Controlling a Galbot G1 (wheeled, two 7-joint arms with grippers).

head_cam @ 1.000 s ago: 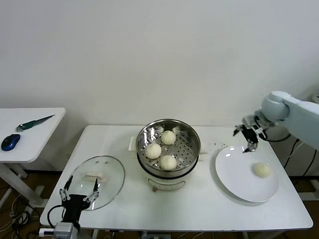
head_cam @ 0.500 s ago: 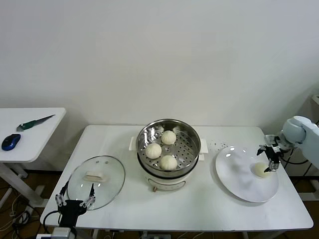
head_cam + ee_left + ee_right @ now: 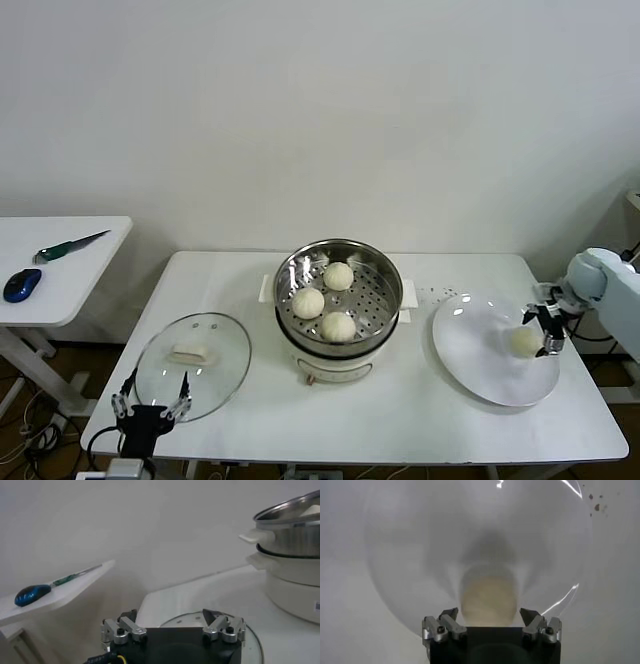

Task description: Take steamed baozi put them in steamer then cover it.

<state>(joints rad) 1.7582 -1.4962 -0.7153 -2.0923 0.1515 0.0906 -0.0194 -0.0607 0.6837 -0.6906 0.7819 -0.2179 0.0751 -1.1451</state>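
Since one second ago the right gripper point(image 3: 547, 330) has travelled from behind the far rim of the flat white round plate point(image 3: 470, 350) down to the last small cream-white steamed bun point(image 3: 523, 341), while the left gripper point(image 3: 150, 410) has sunk a little lower at the near table edge.

The right gripper now hangs at the bun's outer side with its jaws spread wide and nothing between them. In the right wrist view the bun point(image 3: 487, 600) sits centred just ahead of the two fingertips, so I judge the arm is lined up to close around it. Whether a finger already touches it cannot be told.

Three buns already lie in the round shiny steel steamer basket point(image 3: 380, 262) on its white pot base in the table's middle. The round clear glass lid point(image 3: 215, 345) with a white handle lies flat beside the pot, probably waiting for the last bun. The left gripper is fully open and empty, just beside the lid's near rim.
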